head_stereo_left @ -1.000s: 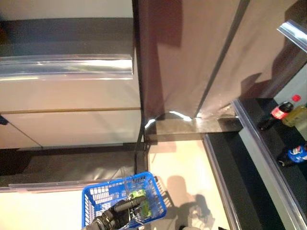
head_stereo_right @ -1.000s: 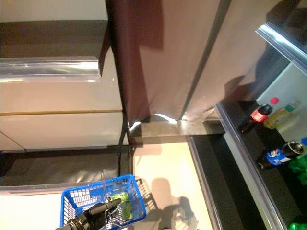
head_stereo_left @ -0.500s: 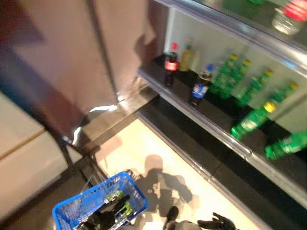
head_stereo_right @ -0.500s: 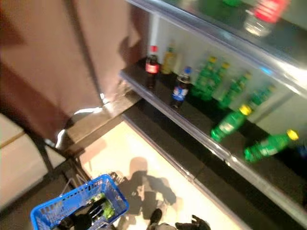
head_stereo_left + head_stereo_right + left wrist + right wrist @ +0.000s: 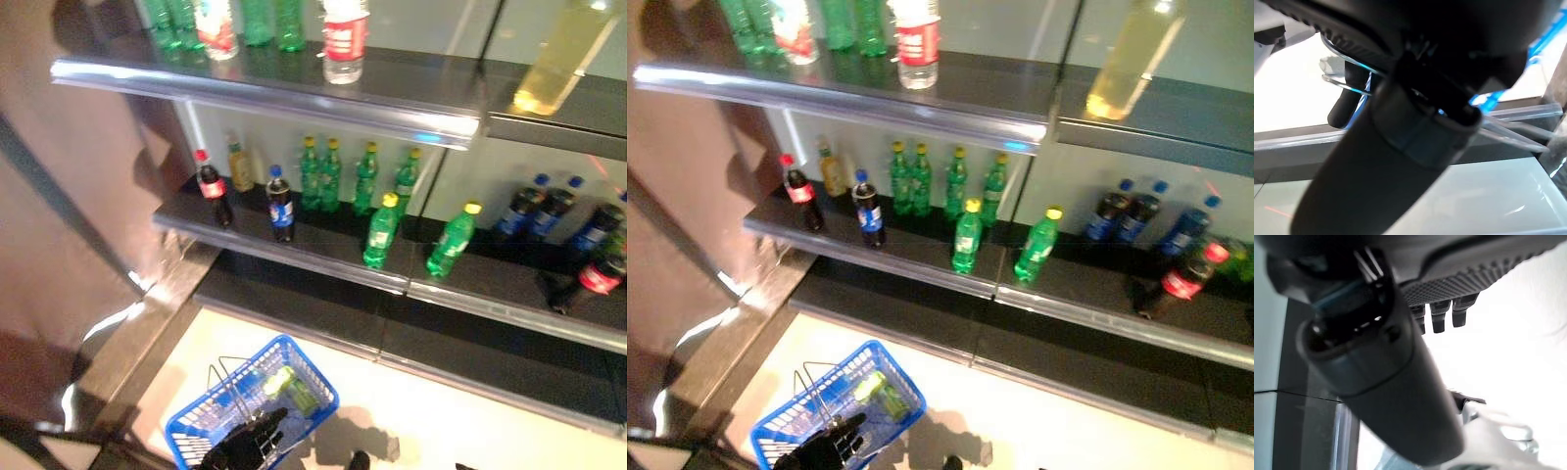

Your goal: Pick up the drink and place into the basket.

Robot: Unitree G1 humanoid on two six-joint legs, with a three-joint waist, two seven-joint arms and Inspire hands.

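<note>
Left hand (image 5: 247, 446) curled round wire handle of blue basket (image 5: 309, 377), low by floor; green drink already inside

Right hand (image 5: 1442, 316) empty, fingers straight, seen only in own wrist view

Nearest green bottles (image 5: 380, 231) at front edge of middle shelf (image 5: 323, 259), upright, apart from hands

Judgement: full plastic bottle moderately heavy, stiff, smooth, maybe slippery; grasp mid-body below cap, keep upright

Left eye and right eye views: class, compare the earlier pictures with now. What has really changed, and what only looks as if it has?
The camera has swung towards the drinks shelf, so rows of bottles now fill the view where panels and floor did before; the bottles themselves did not move. The left hand still holds the blue basket by its wire handle, low in view, with the green drink still lying inside.
</note>
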